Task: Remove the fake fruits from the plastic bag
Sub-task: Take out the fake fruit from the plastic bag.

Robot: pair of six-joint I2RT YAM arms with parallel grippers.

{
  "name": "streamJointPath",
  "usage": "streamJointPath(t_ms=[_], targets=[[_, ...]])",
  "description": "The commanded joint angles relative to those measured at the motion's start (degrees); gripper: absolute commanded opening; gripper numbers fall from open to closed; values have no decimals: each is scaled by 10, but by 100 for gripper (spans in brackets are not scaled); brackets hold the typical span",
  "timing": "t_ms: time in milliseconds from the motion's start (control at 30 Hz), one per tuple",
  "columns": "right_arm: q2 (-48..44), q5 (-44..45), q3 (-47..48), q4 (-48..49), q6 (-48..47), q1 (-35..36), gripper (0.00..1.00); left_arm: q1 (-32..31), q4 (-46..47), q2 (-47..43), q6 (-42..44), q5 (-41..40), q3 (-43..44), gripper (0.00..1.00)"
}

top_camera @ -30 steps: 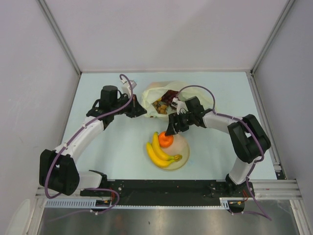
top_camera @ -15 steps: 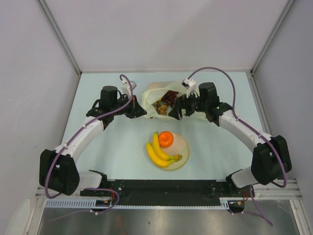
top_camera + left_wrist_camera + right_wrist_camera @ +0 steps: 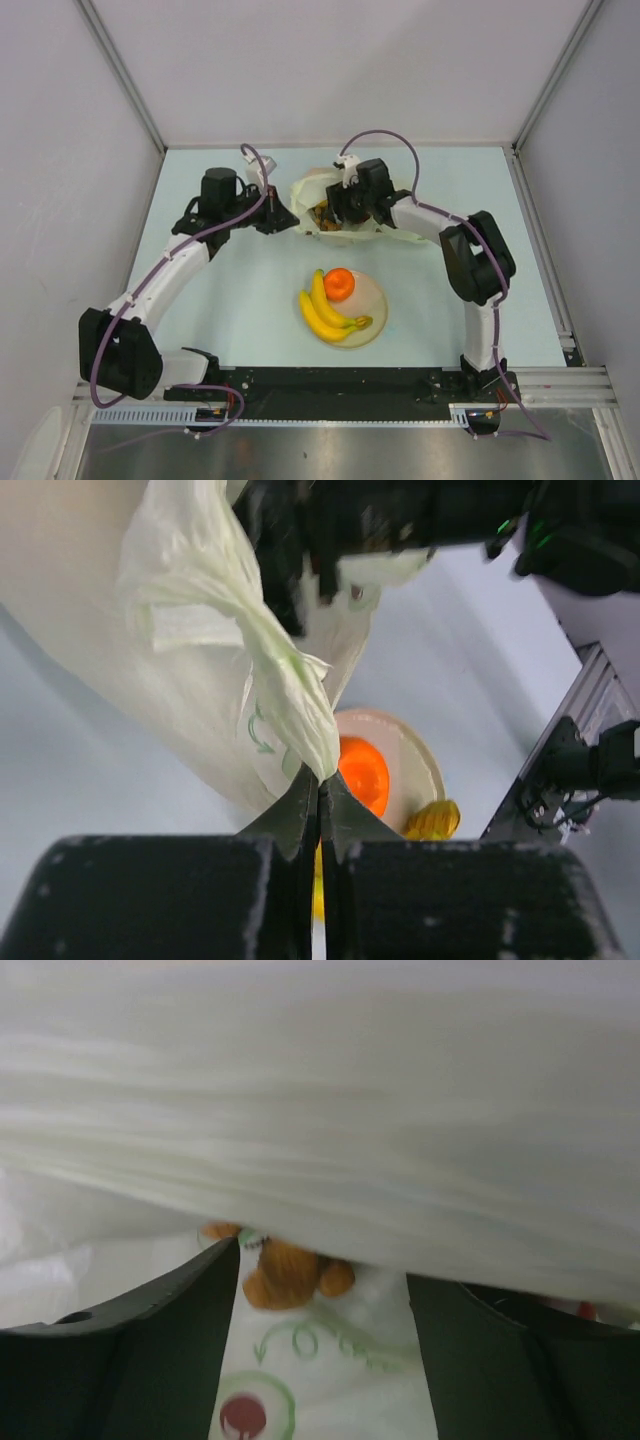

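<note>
Left tool (image 3: 318, 788) pinches an edge of the plastic bag (image 3: 190, 670), likely to hold its mouth open so the spread right tool (image 3: 322, 1285) reaches the brown fruit (image 3: 288, 1275) ahead.

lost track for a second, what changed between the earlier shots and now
The right fingers drew away from the orange on the plate and moved, open, into the mouth of the plastic bag. The left fingers stay pinched on its edge; orange, bananas and plate unmoved.
</note>
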Motion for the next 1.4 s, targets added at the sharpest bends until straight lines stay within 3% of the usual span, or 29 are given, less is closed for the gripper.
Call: streamJointPath(t_ms=[0,133,200,733,767,867,900,1033,1367], targets=[[33,75,104,43,-20,25,76,2,6,1,3,17,97,0],[81,129,195,40,-12,26,96,10,4,12,-8,38,120,0],[111,132,220,35,-14,26,100,12,2,19,-18,50,126,0],[235,170,301,-3,38,62,100,14,-4,40,-7,69,94,0],[238,167,302,0,36,62,97,14,-4,42,-7,70,92,0],[237,133,295,13,15,60,74,18,-1,44,-9,70,89,0],[234,113,292,13,8,60,61,21,1,44,-11,70,88,0],[217,79,291,48,-25,60,34,35,9,41,-19,71,78,0],[39,-30,215,21,-69,62,28,86,26,52,-32,64,63,0]])
